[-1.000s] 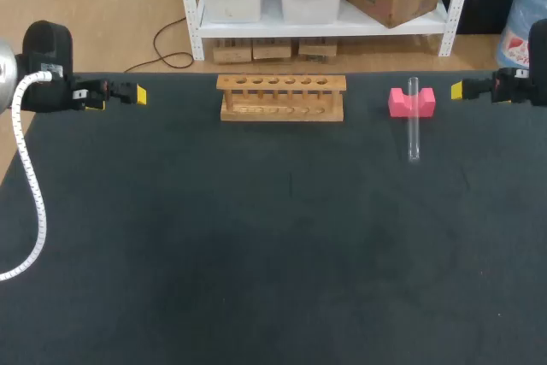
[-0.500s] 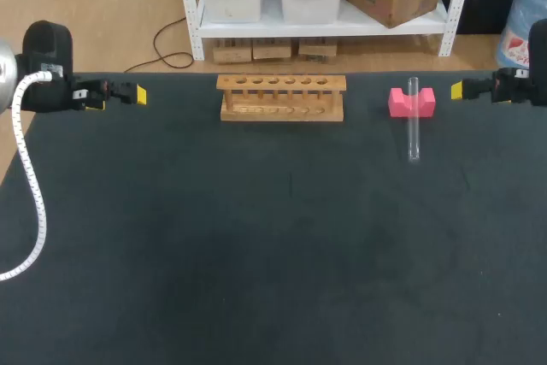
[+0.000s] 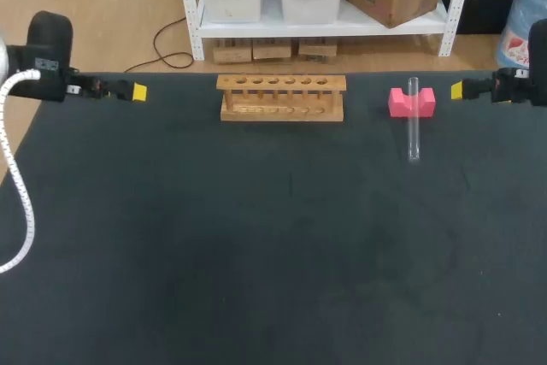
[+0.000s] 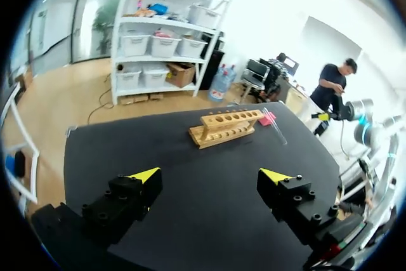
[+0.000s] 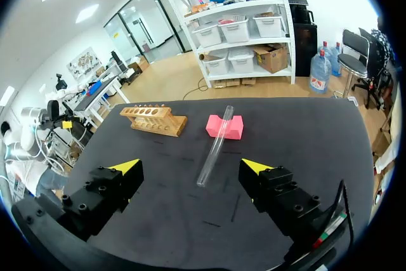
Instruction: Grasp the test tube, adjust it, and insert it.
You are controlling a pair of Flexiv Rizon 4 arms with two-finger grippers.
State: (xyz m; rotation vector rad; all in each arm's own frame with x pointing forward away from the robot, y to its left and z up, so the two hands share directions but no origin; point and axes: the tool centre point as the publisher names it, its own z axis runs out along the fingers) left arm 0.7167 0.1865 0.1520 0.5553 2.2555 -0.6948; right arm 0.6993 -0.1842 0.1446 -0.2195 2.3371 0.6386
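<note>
- Test tube is the nearest of the task's things. Its near end rests on the dark table and its far end is propped in the notch of a pink block, so it slopes up and away from the robot.
- Right gripper hangs at the table's right edge, near the block, with its fingers spread wide and nothing between them.
- Left gripper hangs at the left edge, well apart from the tube, its fingers also spread and empty.
- Wooden rack stands toward the far edge, well to the left of the tube, and no tube is in its holes.
- Risk at the grasp: the tube is smooth and round. If one finger touches first, it would likely roll out of the notch or skid along the table.
- Risk at the rack: the tube lies sloped and must be turned upright. A grip near one end could let it swing or slip, so it meets the hole's rim instead of going in.
</note>
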